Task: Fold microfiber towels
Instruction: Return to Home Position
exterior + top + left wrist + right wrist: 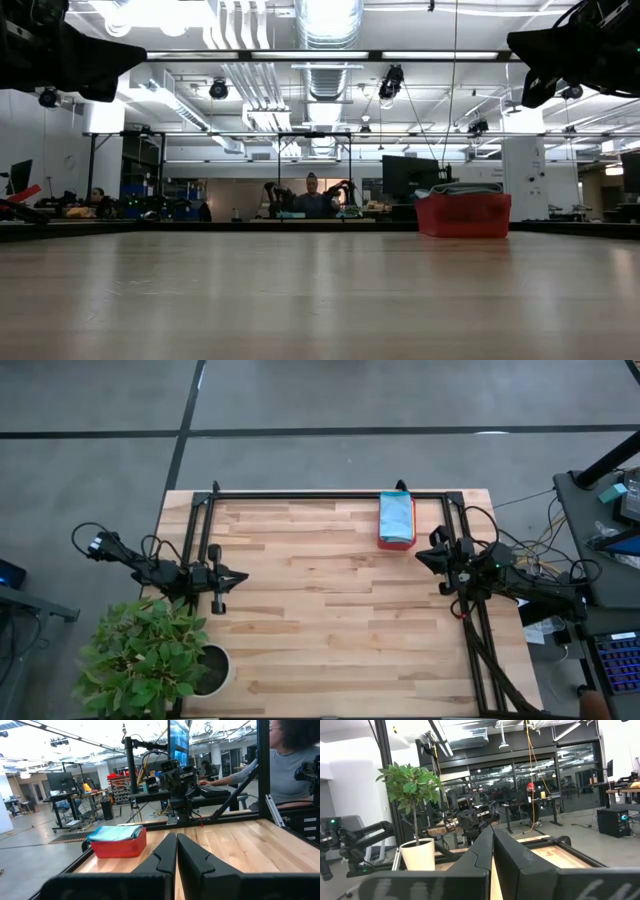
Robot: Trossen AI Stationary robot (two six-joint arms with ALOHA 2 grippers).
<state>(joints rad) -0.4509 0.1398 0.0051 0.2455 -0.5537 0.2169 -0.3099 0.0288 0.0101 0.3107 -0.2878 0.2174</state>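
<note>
Folded microfiber towels, light blue on top [397,515] [116,832], lie stacked in a pink-red tray [396,540] [119,847] [463,215] at the table's far edge, right of the middle. My left gripper [243,574] [176,840] hovers shut above the table's left side, pointing right. My right gripper [419,554] [493,832] hovers shut at the table's right side, just near and right of the tray, pointing left. Neither holds anything.
A potted plant [150,655] [412,810] stands at the table's near left corner. A black frame [330,496] runs along the far edge and both sides. A seated person [292,760] is beyond the table's right side. The bare wooden top [330,620] spans the middle.
</note>
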